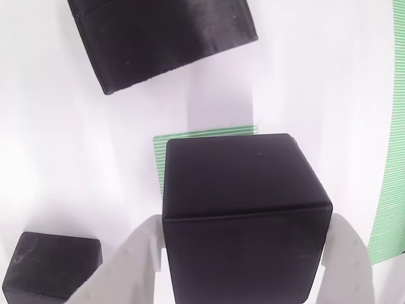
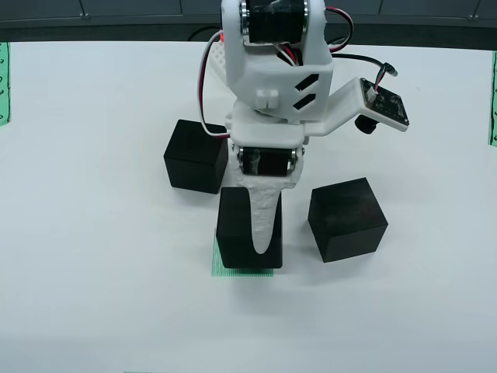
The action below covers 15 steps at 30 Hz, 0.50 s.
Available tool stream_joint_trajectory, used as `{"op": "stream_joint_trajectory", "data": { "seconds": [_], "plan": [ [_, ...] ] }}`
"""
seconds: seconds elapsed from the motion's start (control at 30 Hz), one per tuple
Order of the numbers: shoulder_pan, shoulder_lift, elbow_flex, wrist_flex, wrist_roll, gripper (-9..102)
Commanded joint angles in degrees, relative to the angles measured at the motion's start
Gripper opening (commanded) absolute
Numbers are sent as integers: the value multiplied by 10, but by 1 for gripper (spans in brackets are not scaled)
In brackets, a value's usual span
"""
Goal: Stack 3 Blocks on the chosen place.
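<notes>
In the view that rides on the gripper, a matte black block (image 1: 240, 183) sits between the two white fingers (image 1: 136, 253) of my gripper (image 1: 247, 218), which is shut on its sides. Behind and beneath it lies the green-and-white striped patch (image 1: 209, 133). In the view from above, the gripper (image 2: 256, 245) points down onto that block (image 2: 233, 225), which stands over the patch (image 2: 241, 271); I cannot tell whether it touches. A second block (image 2: 196, 155) lies to the upper left and a third (image 2: 347, 218) to the right, both on the white table.
In the gripper view, one loose block (image 1: 164, 35) is at the top and another (image 1: 50, 263) at the lower left; a striped green band (image 1: 387, 190) runs along the right edge. From above, green strips (image 2: 4, 81) (image 2: 493, 101) mark the table's sides.
</notes>
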Motion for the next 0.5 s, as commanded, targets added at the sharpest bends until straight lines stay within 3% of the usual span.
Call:
{"op": "stream_joint_trajectory", "data": {
  "seconds": [0.0, 0.47],
  "plan": [
    [-2, 30, 1, -5, 5, 19],
    [-2, -64, -37, -2, -25, 19]
  ]
}}
